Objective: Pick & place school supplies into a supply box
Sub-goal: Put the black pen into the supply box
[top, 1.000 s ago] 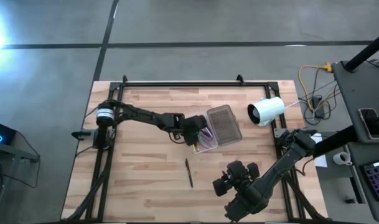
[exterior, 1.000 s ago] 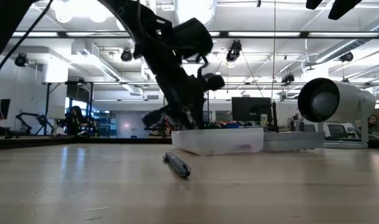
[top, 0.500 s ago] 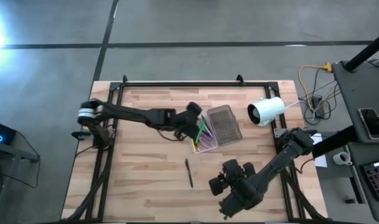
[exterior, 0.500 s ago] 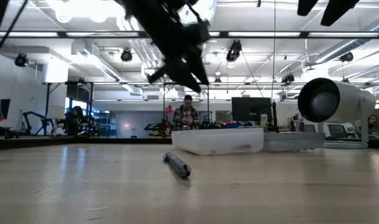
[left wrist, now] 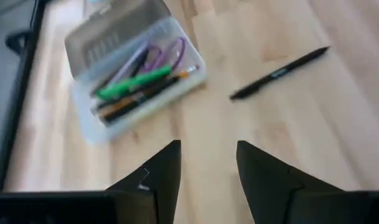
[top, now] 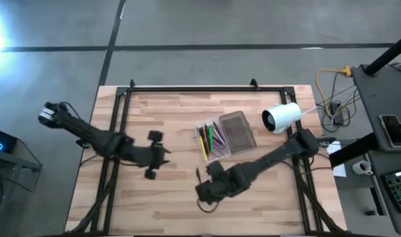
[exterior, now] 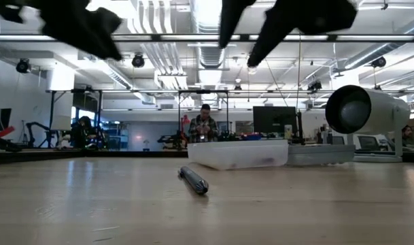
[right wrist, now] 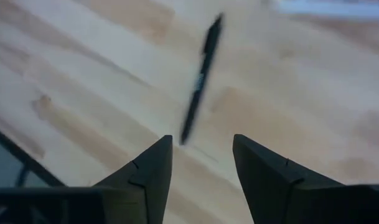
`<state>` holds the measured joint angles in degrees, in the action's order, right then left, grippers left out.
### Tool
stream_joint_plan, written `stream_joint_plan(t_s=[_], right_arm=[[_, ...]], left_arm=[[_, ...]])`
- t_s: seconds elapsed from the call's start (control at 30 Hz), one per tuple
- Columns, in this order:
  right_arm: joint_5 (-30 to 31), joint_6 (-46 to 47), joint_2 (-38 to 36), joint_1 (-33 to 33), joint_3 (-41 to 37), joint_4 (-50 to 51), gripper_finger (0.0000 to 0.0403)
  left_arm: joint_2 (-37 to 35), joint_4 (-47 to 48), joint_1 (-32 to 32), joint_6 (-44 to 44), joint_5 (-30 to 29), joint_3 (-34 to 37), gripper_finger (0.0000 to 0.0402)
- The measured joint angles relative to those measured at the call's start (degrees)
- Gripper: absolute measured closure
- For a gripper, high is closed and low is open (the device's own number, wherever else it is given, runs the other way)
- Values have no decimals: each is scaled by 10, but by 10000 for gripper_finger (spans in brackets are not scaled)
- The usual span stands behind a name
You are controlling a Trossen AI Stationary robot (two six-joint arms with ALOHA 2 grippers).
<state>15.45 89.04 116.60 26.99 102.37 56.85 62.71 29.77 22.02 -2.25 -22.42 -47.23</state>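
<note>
A black pen (exterior: 193, 181) lies alone on the wooden tabletop (exterior: 91, 204), near the middle, one end pointing toward the camera. Behind it, farther back, sits the supply box (exterior: 239, 153), a clear plastic tray with its flat lid (exterior: 322, 154) folded open to one side on the tabletop. Beside the lid, at the picture's right, a white cylindrical lamp (exterior: 366, 112) rests with its dark open end facing this way. Two dark arm parts hang blurred at the top edge: one at the upper left (exterior: 71, 24), another above the middle (exterior: 288, 20), both well clear of the pen. Far behind, in the room, a person (exterior: 204, 126) sits at a desk
</note>
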Motion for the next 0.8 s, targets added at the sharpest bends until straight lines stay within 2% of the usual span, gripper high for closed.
stream_joint_plan(t_s=[0.1, 0.17, 0.33, 0.47, 0.63, 0.8], right_arm=[[-48, -1, 27, -20, -17, -66, 234], [-68, 11, 50, -28, -18, -75, 225], [-111, 18, 90, -35, -4, -120, 201], [-112, 18, 126, -41, 21, -119, 191], [-104, 20, 182, -55, 69, -101, 197], [-59, 44, 223, -56, 147, 24, 213]], left_arm=[[-61, -2, 41, 94, -17, 56, 261], [-91, -2, 63, 143, -33, 77, 261], [-134, -4, 87, 179, -51, 100, 261], [-145, -4, 86, 180, -51, 100, 261], [-145, 0, 87, 173, -51, 89, 261], [-150, 18, 89, 173, -49, 84, 261]])
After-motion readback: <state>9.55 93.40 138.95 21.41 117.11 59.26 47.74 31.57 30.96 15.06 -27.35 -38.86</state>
